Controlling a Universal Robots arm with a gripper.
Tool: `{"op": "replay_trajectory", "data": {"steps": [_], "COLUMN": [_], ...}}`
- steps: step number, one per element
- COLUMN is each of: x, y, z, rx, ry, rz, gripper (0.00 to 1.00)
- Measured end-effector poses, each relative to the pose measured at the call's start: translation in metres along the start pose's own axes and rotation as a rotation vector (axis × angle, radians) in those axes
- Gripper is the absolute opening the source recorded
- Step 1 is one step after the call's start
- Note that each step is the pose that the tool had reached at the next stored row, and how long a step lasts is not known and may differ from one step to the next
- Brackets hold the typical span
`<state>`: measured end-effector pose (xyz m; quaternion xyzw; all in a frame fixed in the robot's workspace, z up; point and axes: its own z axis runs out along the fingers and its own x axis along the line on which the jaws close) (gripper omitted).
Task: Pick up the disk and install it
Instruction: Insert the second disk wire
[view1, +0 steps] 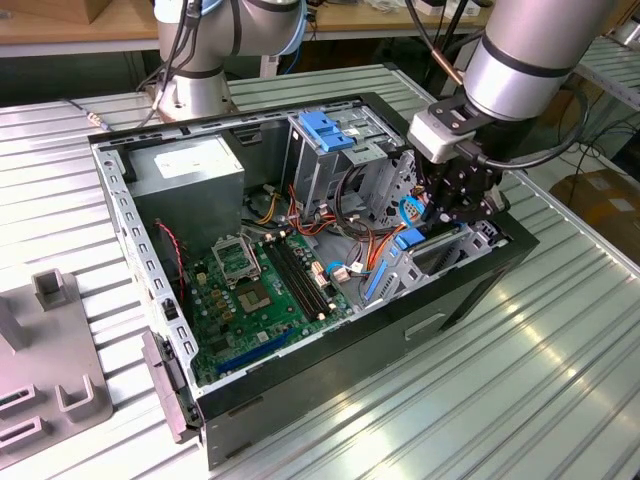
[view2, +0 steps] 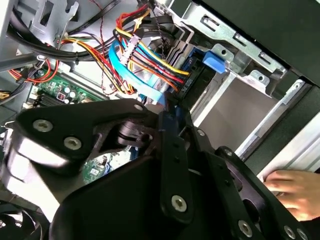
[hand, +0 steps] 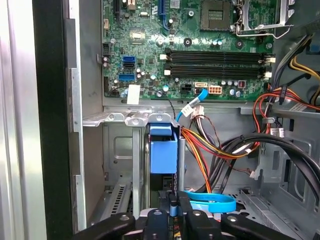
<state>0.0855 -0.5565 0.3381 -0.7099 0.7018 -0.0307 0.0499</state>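
Tool (hand: 173, 216) clamped on the disk (hand: 163, 156), standing in its bay

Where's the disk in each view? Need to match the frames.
Exterior view: disk just below the end effector, at the bay on the exterior view's right of the motherboard.
First wrist view: disk edge-on in the bay, just beyond the end effector.
Second wrist view: disk beside the coloured wires.
Shared landmark: motherboard.
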Motion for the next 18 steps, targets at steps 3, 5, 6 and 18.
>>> {"op": "replay_trajectory", "data": {"steps": [3, 5, 6, 18], "x": [-0.0005, -0.0009, -0.001, -0.0014], "y": [-0.0016, -0.0025, -0.0025, -0.0025], "z": [-0.0139, -0.022, -0.0224, -0.0225], "rx": [0.0013, 0.0017, 0.0016, 0.0017], "ry": [0.001, 0.0013, 0.0013, 0.0013], "rz": [0.0, 0.0, 0.0, 0.0], "gripper": [0.24, 0.24, 0.24, 0.1]}}
